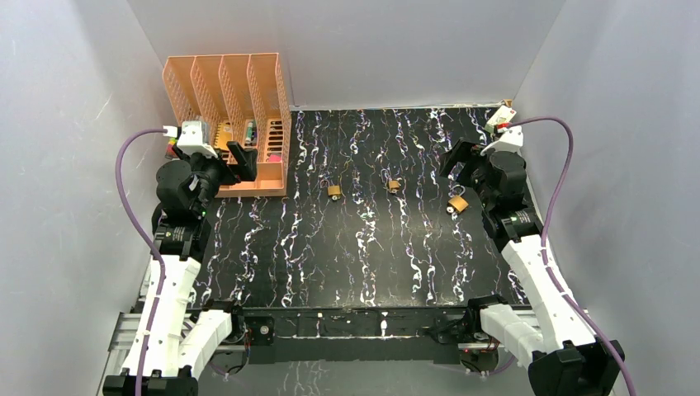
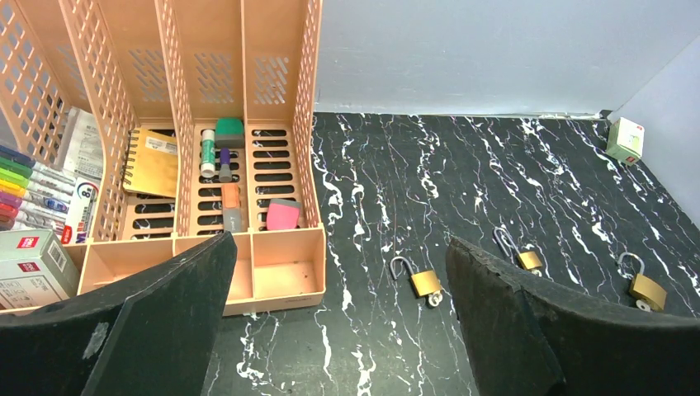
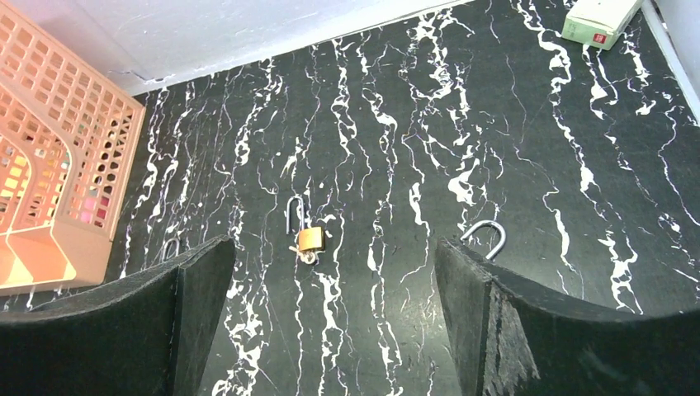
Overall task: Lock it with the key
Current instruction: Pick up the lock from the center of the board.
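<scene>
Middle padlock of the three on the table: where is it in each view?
Top external: middle padlock, upper centre of the table.
Left wrist: middle padlock, right of centre, lower half.
Right wrist: middle padlock, near centre.
Shared landmark: orange organizer, left of it in every view.

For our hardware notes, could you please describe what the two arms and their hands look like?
The left arm and right arm have white links with black joints. A purple cable runs along each. The left hand and right hand have broad black fingers.
</scene>
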You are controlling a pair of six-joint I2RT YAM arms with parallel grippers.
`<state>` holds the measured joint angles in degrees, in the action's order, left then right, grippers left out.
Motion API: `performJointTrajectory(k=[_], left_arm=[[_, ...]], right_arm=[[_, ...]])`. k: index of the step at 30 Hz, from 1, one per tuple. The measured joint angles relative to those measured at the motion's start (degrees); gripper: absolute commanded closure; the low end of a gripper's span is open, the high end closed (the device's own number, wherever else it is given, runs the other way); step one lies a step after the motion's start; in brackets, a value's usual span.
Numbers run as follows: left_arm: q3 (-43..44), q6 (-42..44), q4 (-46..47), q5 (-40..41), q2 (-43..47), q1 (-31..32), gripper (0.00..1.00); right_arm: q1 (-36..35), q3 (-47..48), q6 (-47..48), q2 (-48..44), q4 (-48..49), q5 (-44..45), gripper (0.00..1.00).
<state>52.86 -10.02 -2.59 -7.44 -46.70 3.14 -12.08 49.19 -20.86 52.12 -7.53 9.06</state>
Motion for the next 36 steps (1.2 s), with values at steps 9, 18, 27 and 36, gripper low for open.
performJointTrajectory(k=[9,18,27,36], left_arm=[[1.1,0.2,-0.2,1.9,-0.3,0.0,0.02],[5.9,2.1,3.4,3.6,-1.8,0.0,0.02],[-0.5,3.5,19.4,6.1,-11.9,0.1,0.02],[-0.7,-4.1,23.6,24.3,-23.5,0.5,0.02]], right_arm=[[0.1,-2.1,1.2,-3.3,4.9,-0.5,0.01],[0.1,-3.3,-0.4,-0.9,6.8,-1.4,0.01],[0.1,-3.0,-2.9,0.9,4.9,-2.4,0.01],[0.1,-3.2,-4.7,2.3,2.8,-6.0,0.01]])
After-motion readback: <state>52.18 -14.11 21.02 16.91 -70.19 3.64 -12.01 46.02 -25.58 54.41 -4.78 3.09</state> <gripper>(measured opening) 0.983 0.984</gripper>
